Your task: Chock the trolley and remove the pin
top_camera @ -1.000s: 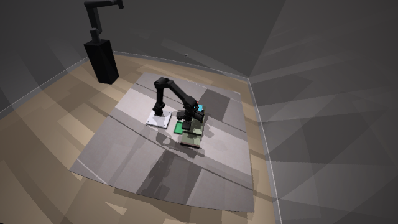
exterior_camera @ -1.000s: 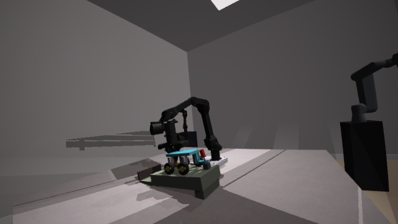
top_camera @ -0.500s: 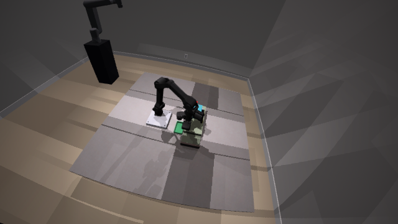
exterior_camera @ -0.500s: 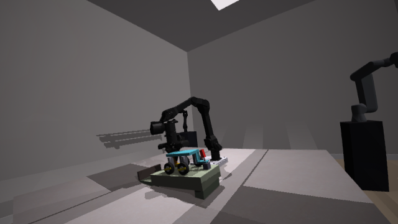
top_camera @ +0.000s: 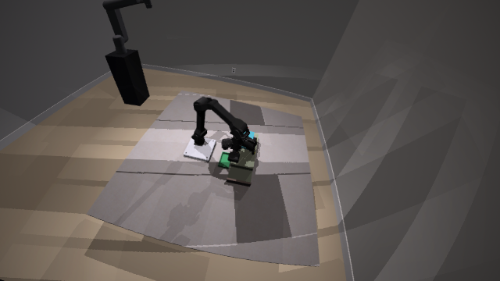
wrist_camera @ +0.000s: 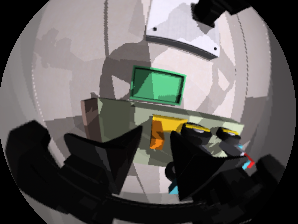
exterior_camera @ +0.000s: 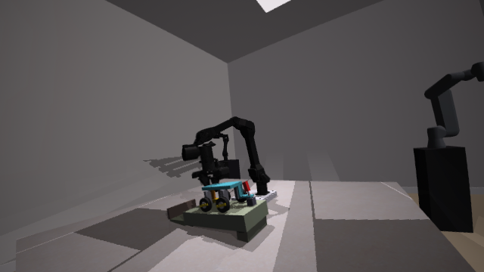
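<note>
Because the arm (top_camera: 221, 112) (exterior_camera: 242, 125) reaches across and points down, I see the gripper (top_camera: 234, 157) (exterior_camera: 209, 182) (wrist_camera: 156, 131) from above over the ramp (top_camera: 240, 176) (exterior_camera: 215, 220) (wrist_camera: 114, 117), with the green tray (top_camera: 224, 160) (wrist_camera: 157, 85) beside it, toward the arm's foot, handy for dropping the pin later. The ramp sits on the counter (top_camera: 269, 207) (exterior_camera: 287, 242), and what lies under my fingers is hidden here. Across in the exterior view, the trolley (top_camera: 250, 134) (exterior_camera: 222, 185) (wrist_camera: 174, 190) stands just beside and below the gripper, its wheels on the slope; the red-headed stop pin (exterior_camera: 246, 186) (wrist_camera: 251, 159) is upright at the uphill end, and I take it to be what keeps the trolley from rolling. Down through the wrist camera, my fingers stand partly spread, pinching nothing that I can make out, one to each side of the chock's orange handle (exterior_camera: 214, 195) (wrist_camera: 157, 135). The chock's yellow body (wrist_camera: 169, 121) lies beyond the fingertips, close to the downhill side of the near wheel (wrist_camera: 196, 133), where it ought to block a roll; whether it touches, I can't tell. I'd confirm that contact before going for the pin, since a loose chock could let the trolley creep.
</note>
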{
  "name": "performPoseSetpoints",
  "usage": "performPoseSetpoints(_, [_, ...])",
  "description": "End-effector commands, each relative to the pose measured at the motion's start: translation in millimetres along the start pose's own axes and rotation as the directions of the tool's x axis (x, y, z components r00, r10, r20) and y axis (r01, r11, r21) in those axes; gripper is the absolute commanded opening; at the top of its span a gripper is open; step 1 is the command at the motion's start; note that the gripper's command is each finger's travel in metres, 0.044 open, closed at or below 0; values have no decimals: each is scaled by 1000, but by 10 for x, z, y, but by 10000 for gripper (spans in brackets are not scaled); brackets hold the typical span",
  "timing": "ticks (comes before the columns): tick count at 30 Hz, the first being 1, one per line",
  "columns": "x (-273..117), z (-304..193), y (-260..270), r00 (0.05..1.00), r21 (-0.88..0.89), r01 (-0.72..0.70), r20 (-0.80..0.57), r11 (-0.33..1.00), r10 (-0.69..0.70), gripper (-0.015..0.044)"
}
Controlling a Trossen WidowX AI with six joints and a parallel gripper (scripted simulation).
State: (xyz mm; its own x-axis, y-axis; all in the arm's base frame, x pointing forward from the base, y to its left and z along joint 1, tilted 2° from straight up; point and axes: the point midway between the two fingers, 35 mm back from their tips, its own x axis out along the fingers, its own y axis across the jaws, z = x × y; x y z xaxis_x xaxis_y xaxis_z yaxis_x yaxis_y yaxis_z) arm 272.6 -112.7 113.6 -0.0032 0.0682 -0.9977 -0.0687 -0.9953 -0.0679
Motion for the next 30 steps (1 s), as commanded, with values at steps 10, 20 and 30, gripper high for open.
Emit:
performPoseSetpoints(10, [-405, -6, 1, 1000, -6, 1, -14, 1000, -1, 190])
performPoseSetpoints(20, [-415, -85, 12, 998, -62, -9, -61, 998, 5, 216])
performPoseSetpoints(30, [-629, -446, -519, 983, -570, -71, -181, 819, -41, 190])
